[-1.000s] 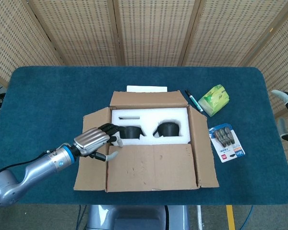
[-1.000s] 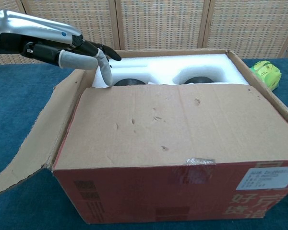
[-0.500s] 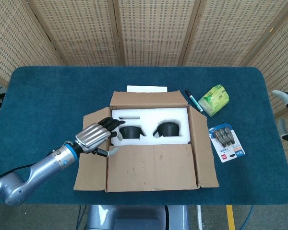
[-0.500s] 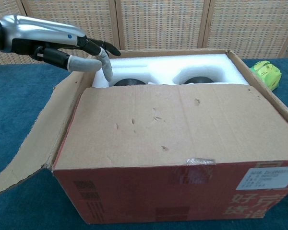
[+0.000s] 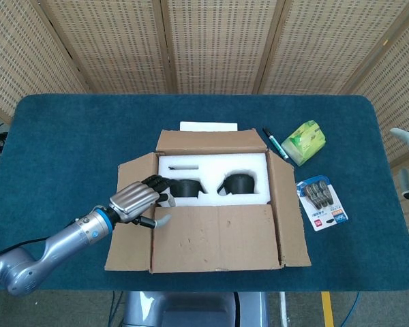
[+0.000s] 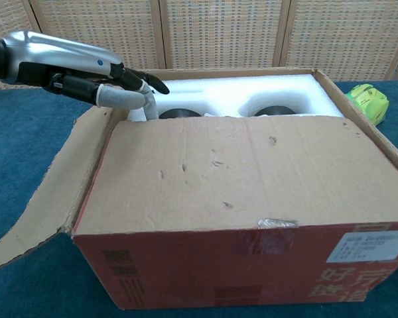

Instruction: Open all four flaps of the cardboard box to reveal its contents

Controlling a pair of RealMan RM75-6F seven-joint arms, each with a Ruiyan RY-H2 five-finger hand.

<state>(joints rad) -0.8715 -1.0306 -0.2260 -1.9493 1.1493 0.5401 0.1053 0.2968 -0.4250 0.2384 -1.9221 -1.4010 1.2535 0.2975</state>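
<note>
Our left hand (image 5: 138, 201) hovers with fingers spread, holding nothing, at the middle of the left edge of the cardboard box (image 5: 211, 204), which lies just to its right. We judge the thumb could snag the near flap (image 6: 239, 175) or the white foam insert (image 5: 211, 165) beneath the fingertips. Beyond the box, a pen (image 5: 271, 142), a green packet (image 5: 304, 141) and a blister pack (image 5: 322, 202) lie well clear.

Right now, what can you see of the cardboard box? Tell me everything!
The box is brown cardboard with a red front, a white label and a bit of tape. It sits upright on the blue table. The back and side flaps are folded out; the near flap lies flat, covering the front of the opening. Inside, white foam holds two dark round things. The left hand reaches over the box's left edge, fingers near the foam; contact is unclear.
</note>
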